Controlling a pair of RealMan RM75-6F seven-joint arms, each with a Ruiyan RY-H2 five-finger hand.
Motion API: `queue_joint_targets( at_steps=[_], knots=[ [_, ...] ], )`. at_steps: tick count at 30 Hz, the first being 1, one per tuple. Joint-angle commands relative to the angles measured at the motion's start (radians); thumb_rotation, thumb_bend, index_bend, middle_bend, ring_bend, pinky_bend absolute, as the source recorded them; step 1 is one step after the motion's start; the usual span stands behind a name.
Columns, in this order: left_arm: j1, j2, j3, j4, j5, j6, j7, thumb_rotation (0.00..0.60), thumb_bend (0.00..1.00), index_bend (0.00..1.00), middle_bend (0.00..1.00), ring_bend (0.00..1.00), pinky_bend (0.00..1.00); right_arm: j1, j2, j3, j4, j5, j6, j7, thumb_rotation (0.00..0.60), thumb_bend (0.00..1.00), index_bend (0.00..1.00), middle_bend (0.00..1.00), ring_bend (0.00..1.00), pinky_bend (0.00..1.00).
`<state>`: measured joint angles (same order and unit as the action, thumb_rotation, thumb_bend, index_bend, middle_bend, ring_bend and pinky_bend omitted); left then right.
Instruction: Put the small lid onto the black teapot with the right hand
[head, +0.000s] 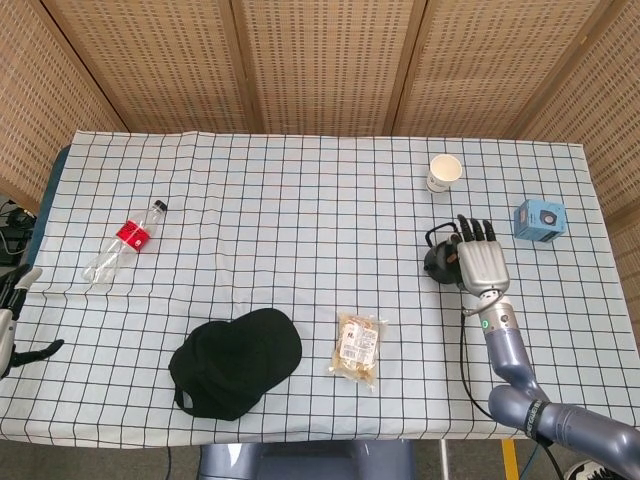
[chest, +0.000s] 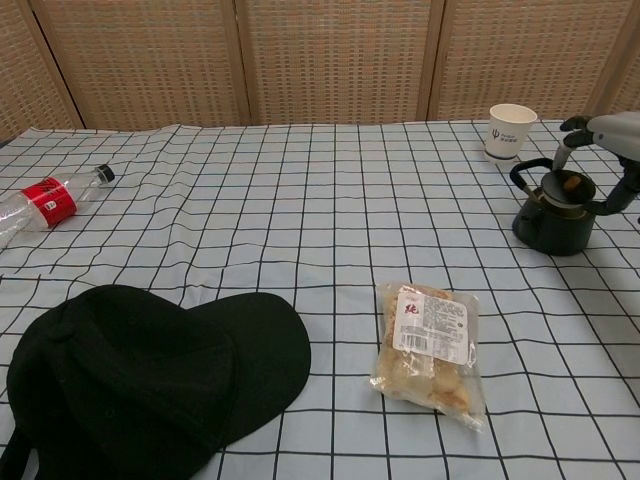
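Observation:
The black teapot (chest: 553, 220) stands at the right of the table, below the paper cup. The small lid (chest: 568, 188), dark with a brown knob, sits at the teapot's mouth. My right hand (chest: 612, 133) is over it and holds the lid by its edge between a fingertip and the thumb. From above, my right hand (head: 482, 261) covers only the right edge of the teapot (head: 437, 262), leaving most of it and the handle visible. My left hand (head: 14, 322) hangs off the table's left edge, fingers apart and holding nothing.
A paper cup (chest: 511, 130) stands just behind the teapot and a blue box (head: 540, 219) to its right. A snack packet (chest: 430, 343), a black cap (chest: 150, 375) and a lying plastic bottle (chest: 45, 203) occupy the front and left.

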<state>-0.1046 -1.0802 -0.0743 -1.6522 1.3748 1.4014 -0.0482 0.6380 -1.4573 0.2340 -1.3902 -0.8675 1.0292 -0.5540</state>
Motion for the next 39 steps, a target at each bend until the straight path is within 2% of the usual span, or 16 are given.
queue_joint_targets(
  at_steps=[1, 13, 17, 22, 28, 35, 39],
  knots=[
    [0.000, -0.001, 0.000, 0.000, 0.000, 0.000, 0.002, 0.600, 0.03, 0.00, 0.00, 0.00, 0.00, 0.002, -0.015, -0.003, 0.035, 0.011, -0.016, 0.020, 0.600, 0.54, 0.46, 0.00, 0.00, 0.00],
    [-0.003, -0.004, -0.001, 0.001, -0.008, -0.007, 0.009, 0.600, 0.03, 0.00, 0.00, 0.00, 0.00, 0.015, -0.048, 0.006, 0.106, -0.011, -0.023, 0.075, 0.600, 0.53, 0.46, 0.00, 0.00, 0.00],
    [-0.006, -0.006, -0.001, 0.003, -0.014, -0.014, 0.012, 0.600, 0.03, 0.00, 0.00, 0.00, 0.00, 0.019, -0.055, 0.007, 0.122, -0.014, -0.027, 0.082, 0.600, 0.50, 0.45, 0.00, 0.00, 0.00],
    [-0.007, -0.005, -0.003, 0.003, -0.019, -0.017, 0.013, 0.600, 0.03, 0.00, 0.00, 0.00, 0.00, 0.019, -0.057, -0.002, 0.135, -0.009, -0.035, 0.075, 0.600, 0.39, 0.29, 0.00, 0.00, 0.00],
    [-0.006, -0.005, -0.002, 0.002, -0.017, -0.015, 0.011, 0.600, 0.03, 0.00, 0.00, 0.00, 0.00, 0.016, -0.045, -0.011, 0.115, 0.015, -0.031, 0.036, 0.600, 0.37, 0.21, 0.00, 0.00, 0.00],
    [-0.002, -0.002, -0.001, -0.003, -0.010, -0.005, 0.008, 0.600, 0.03, 0.00, 0.00, 0.00, 0.00, 0.004, -0.027, -0.010, 0.081, 0.010, -0.009, 0.044, 0.600, 0.36, 0.21, 0.00, 0.00, 0.00],
    [0.000, 0.001, -0.002, -0.004, -0.008, 0.001, 0.004, 0.600, 0.03, 0.00, 0.00, 0.00, 0.00, -0.011, -0.009, -0.017, 0.045, -0.009, 0.016, 0.051, 0.600, 0.37, 0.27, 0.00, 0.00, 0.00]
  ],
)
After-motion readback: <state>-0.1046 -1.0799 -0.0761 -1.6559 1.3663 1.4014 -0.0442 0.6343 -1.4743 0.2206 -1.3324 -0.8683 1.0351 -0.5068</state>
